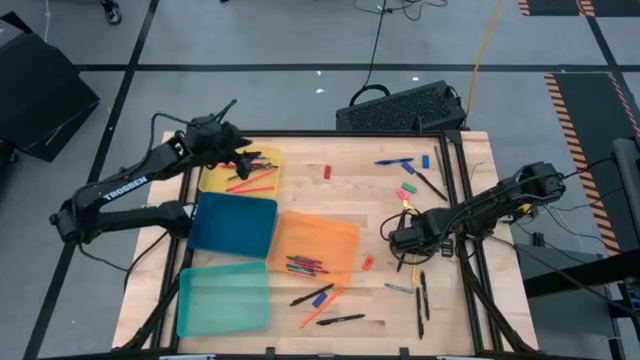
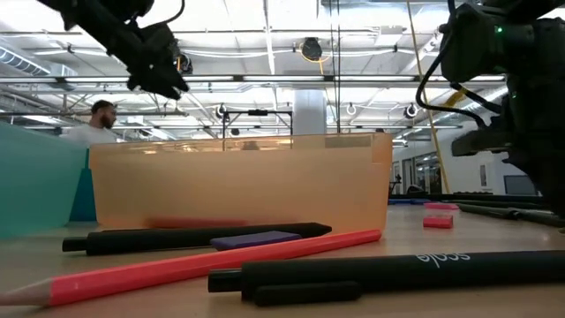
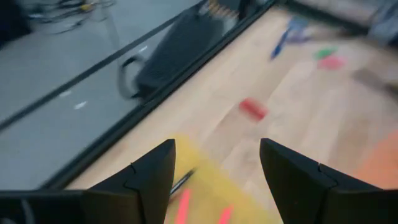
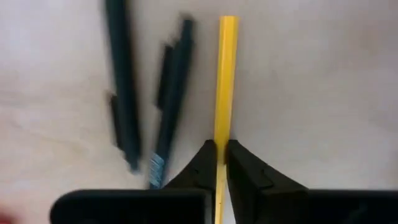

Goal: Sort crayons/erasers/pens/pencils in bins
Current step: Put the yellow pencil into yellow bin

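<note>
Four bins lie on the table's left half: yellow [image 1: 215, 180], blue [image 1: 233, 222], orange [image 1: 320, 235] and teal [image 1: 224, 298]. Red and pink pencils [image 1: 255, 182] lie in the yellow bin. My left gripper [image 1: 243, 158] hovers open over that bin's far part [image 3: 205, 186], with nothing between its fingers. On the table's right half, my right gripper [image 1: 404, 240] is shut on a yellow pencil [image 4: 225, 81]. Two dark pens [image 4: 149, 93] lie on the wood beside it. My right gripper pinches the yellow pencil's shaft [image 4: 222, 149] between its two fingertips, coming from above with the fingers across the pencil. A long stretch of the pencil sticks out past the fingers, toward the table's far edge [image 1: 408, 210]. Whether it is clear of the table, I cannot tell.
Dark pens [image 1: 421, 297] lie near the right front. Erasers [image 1: 405, 190], blue pens [image 1: 395, 160] and a red eraser [image 1: 327, 172] lie at the far right. Pens [image 1: 305, 265] sit in the orange bin; more pens and a pencil [image 1: 325, 305] lie in front.
</note>
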Robot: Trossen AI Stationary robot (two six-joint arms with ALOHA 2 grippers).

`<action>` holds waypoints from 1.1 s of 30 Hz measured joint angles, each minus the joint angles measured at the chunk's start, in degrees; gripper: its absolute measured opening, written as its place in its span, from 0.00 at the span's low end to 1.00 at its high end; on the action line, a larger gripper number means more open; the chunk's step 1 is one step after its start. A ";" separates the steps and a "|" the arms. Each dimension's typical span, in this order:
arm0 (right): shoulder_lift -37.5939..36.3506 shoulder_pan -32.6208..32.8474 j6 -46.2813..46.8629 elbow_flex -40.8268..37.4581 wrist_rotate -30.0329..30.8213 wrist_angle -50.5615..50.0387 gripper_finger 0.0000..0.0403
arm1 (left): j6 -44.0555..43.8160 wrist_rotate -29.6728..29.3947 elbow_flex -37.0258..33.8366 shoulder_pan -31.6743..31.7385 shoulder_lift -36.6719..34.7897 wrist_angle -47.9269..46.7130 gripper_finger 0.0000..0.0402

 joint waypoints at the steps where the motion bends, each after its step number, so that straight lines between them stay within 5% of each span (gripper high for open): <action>1: -0.04 -0.24 -0.07 0.00 1.51 -0.39 0.03 | -1.13 1.10 -0.96 -0.13 0.39 2.02 0.58; 12: -13.25 -4.71 -7.62 8.56 18.05 -15.62 0.03 | -4.96 7.47 -1.82 -4.71 11.27 17.56 0.58; 16: -17.99 -8.79 -22.93 16.27 32.62 -12.77 0.03 | -9.18 14.44 -0.70 -6.00 17.53 29.31 0.59; 20: -19.74 -14.35 -49.92 20.66 37.32 5.47 0.02 | -12.23 19.48 3.14 -8.31 24.03 38.79 0.63; 26: -18.81 -21.57 -82.61 21.04 26.24 39.12 0.02 | -12.39 25.23 15.02 -11.91 32.71 39.89 0.77; 33: -18.31 -26.22 -89.49 21.05 13.48 51.06 0.02 | -10.61 26.37 25.50 -14.92 39.84 39.88 0.79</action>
